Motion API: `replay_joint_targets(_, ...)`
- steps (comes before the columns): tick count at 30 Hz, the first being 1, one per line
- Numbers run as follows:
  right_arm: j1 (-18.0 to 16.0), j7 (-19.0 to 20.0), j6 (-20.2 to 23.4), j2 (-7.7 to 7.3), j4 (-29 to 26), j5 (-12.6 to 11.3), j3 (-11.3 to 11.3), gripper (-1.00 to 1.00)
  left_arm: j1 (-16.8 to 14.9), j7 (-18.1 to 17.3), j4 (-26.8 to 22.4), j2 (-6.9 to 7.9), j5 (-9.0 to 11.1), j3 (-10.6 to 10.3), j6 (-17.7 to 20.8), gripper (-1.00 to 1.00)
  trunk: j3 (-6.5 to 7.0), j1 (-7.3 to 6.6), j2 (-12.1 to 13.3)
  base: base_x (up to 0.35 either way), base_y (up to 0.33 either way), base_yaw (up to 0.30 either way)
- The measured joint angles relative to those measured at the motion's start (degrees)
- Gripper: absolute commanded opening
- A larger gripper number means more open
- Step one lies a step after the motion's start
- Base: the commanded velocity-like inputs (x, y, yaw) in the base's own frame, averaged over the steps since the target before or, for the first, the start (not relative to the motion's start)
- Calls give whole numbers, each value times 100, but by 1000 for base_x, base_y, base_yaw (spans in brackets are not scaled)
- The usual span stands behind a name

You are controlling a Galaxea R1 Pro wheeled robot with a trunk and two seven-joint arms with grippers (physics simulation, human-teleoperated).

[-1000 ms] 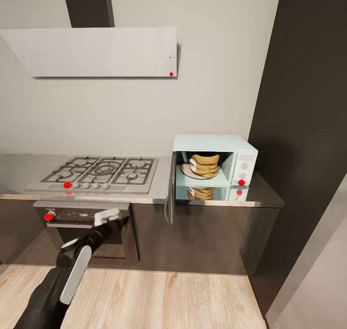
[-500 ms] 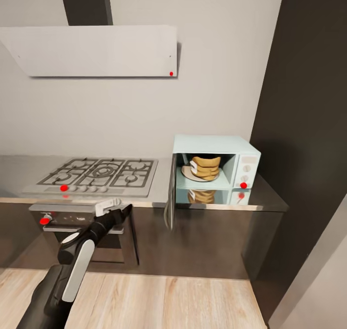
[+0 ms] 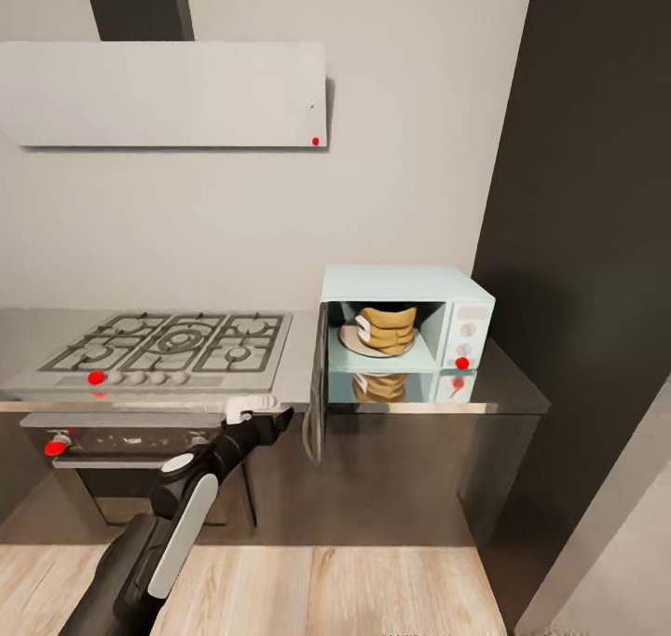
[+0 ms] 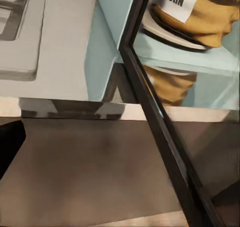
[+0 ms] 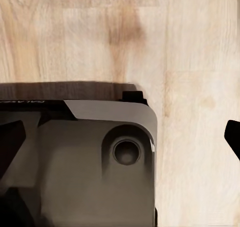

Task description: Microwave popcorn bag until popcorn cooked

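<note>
The left jaws, probably empty though their spread is unclear, have neared the microwave door; popcorn bag sits beyond, inside.

Grey wall, wooden floor, hob.

The popcorn bag was cut off at the left wrist picture's edge, its label reading only "PCORN". The microwave door stood edge-on, its glass unreadable. The left gripper jaw state was too small to tell. The gas hob was cropped.
</note>
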Motion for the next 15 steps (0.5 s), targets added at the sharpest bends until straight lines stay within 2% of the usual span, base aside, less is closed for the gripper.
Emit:
replay_joint_targets(4, 0, -55, -8, 2, -1, 0, 0, 100, 0, 3, 22, -1, -9, -40, -299, 100, 0, 0, 0, 0, 0, -280)
replay_joint_targets(8, 0, -211, -16, 9, -2, 0, 0, 100, 0, 7, 24, -14, -19, -44, -334, 100, 0, 0, 0, 0, 0, -282)
replay_joint_targets(15, 0, -240, -18, 9, -2, -1, 0, 100, 0, 52, 16, -23, -35, -42, -336, 100, 0, 0, 0, 0, 0, -282)
